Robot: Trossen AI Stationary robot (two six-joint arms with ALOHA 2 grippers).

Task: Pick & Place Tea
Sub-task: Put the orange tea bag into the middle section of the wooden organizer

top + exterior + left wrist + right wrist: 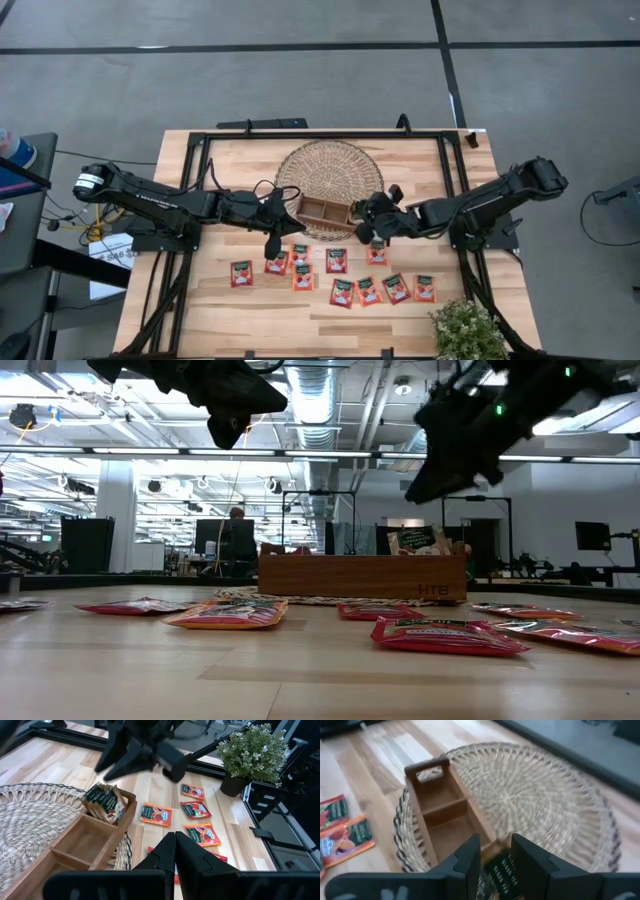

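Observation:
Several red-orange tea sachets (340,280) lie flat on the wooden table near its front edge. More sachets (106,800) stand on edge in the right-end compartment of a brown divided tray (318,212). The tray sits on a round woven mat (335,165). My right gripper (497,857) hovers open just above that compartment, with the dark sachet tops (501,872) showing through the gap between its fingers. In the low view it (440,478) is clear of the tray. My left gripper (175,851) is shut and empty, raised above the table left of the tray (271,246).
A small potted plant (466,330) stands at the table's near right corner. The tray's other compartments (437,802) are bare. A dark metal frame (205,150) runs along the table's edges. Bare wood lies left of the sachets and in front of them.

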